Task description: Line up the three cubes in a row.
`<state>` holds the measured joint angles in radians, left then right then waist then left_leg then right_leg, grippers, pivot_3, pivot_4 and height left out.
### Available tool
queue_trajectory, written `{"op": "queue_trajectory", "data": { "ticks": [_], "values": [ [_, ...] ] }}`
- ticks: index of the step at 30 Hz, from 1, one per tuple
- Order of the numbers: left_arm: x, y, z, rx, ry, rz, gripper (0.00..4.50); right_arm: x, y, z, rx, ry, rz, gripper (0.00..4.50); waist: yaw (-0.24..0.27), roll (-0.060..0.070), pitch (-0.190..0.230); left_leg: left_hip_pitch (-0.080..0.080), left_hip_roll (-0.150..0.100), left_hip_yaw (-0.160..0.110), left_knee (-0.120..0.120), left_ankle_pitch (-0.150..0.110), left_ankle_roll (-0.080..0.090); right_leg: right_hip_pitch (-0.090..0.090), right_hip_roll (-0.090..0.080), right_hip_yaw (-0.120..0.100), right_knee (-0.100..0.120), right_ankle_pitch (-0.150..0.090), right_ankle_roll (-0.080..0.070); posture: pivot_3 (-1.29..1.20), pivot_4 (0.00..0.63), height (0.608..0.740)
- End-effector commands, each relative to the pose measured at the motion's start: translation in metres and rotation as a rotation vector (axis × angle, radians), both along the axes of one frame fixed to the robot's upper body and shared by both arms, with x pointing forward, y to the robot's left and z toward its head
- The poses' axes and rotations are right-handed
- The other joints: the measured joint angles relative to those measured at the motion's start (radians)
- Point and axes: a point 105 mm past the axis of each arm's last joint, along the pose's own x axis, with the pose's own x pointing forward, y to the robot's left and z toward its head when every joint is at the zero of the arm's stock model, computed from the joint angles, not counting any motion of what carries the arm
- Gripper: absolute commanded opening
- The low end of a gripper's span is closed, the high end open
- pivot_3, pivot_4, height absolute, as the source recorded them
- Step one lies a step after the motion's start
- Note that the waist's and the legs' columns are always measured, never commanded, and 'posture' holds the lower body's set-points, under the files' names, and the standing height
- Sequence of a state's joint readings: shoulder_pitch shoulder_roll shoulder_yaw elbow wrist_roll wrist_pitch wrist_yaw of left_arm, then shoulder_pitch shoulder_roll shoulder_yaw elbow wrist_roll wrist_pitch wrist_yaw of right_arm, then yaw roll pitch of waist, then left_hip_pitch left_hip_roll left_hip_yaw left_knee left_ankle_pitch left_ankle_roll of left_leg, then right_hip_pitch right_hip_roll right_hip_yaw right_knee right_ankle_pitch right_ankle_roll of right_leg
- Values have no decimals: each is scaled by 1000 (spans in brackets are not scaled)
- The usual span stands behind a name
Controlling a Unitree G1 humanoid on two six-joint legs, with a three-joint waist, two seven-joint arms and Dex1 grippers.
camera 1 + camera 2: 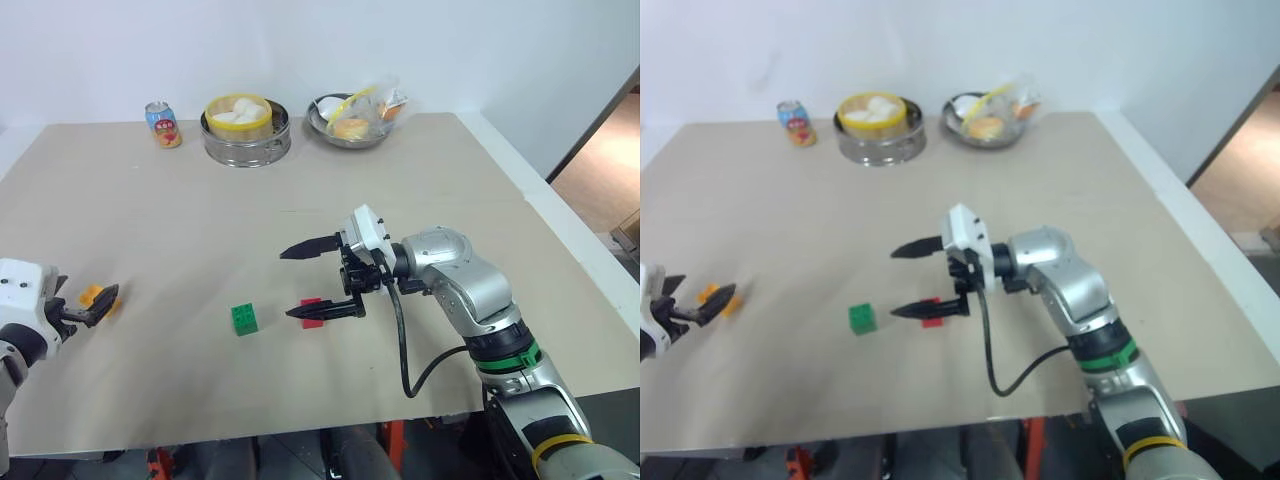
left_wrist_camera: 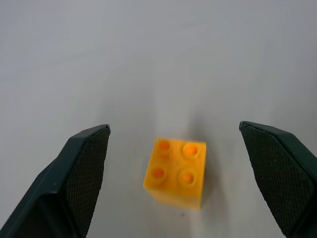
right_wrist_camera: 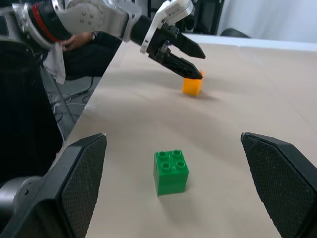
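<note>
Orange-yellow studded cube [image 2: 176, 171] sits on the matte beige table [image 1: 200, 200] between the left gripper's [image 1: 95, 306] wide-spread textured pads; green cube [image 1: 245, 319] lies to the left of red cube [image 1: 314, 312], beyond the right gripper's [image 1: 303, 283] wide-open black fingers.

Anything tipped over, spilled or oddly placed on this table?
Nothing stands out. The small green studded plastic block, red studded block and orange-yellow studded block sit upright and scattered, not yet in a row. The soda can stands upright.
</note>
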<state>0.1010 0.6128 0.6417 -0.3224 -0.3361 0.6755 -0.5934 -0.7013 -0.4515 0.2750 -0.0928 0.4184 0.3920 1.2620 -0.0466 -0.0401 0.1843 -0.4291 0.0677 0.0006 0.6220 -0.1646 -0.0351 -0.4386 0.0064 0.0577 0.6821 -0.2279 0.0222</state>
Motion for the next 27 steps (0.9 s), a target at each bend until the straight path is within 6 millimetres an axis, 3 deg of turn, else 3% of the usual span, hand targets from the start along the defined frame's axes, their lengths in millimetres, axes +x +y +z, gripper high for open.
{"op": "queue_trajectory", "data": {
  "ticks": [1,10,11,12,15,16,18,20,23,27],
  "values": [
    [4,3,7,27,-9,-29,4345,-2,2,8,4,-49,19,4500,0,0,0,0,0,0,0,0,0,0,0,0,0,0,0,0,150,740],
    [14,3,-13,-12,94,-92,4345,-3,-2,9,-12,-66,-4,4500,0,0,0,0,0,0,0,0,0,0,0,0,0,0,0,0,150,740],
    [15,5,-15,-12,108,-89,3824,-4,-2,9,-13,-66,-6,4500,0,0,0,0,0,0,0,0,0,0,0,0,0,0,0,0,150,740],
    [16,7,-16,-8,118,-89,3801,-4,-2,9,-14,-66,-7,4500,0,0,0,0,0,0,-1,0,0,-1,0,0,0,0,0,0,150,740],
    [18,10,-18,15,133,-95,3047,-3,-3,8,-17,-70,-15,4500,0,0,0,0,0,0,-1,0,0,-1,0,0,0,-1,-1,0,150,740],
    [20,10,-17,25,133,-100,2426,-3,-4,8,-18,-71,-18,4500,0,0,0,0,0,0,-2,0,0,-1,0,0,0,-1,-1,0,150,740],
    [21,10,-16,35,133,-111,1687,-3,-5,8,-18,-72,-23,4500,0,0,0,0,0,0,-2,0,0,-1,0,0,0,-1,-1,0,150,740],
    [22,9,-17,39,144,-127,1370,-3,-6,8,-21,-73,-27,4500,0,0,0,0,0,0,-2,0,0,-1,0,-1,0,-1,-2,0,150,740],
    [21,5,-17,86,176,-168,1394,-3,-7,8,-23,-82,-37,4500,0,0,0,0,0,0,-3,0,0,-1,0,-1,0,-1,-2,0,150,740],
    [18,-21,-6,141,178,-348,1394,-5,-10,7,-35,-68,-32,4500,0,0,0,0,0,0,-3,0,0,-2,0,-1,0,-1,-2,0,150,740]
  ]
}}
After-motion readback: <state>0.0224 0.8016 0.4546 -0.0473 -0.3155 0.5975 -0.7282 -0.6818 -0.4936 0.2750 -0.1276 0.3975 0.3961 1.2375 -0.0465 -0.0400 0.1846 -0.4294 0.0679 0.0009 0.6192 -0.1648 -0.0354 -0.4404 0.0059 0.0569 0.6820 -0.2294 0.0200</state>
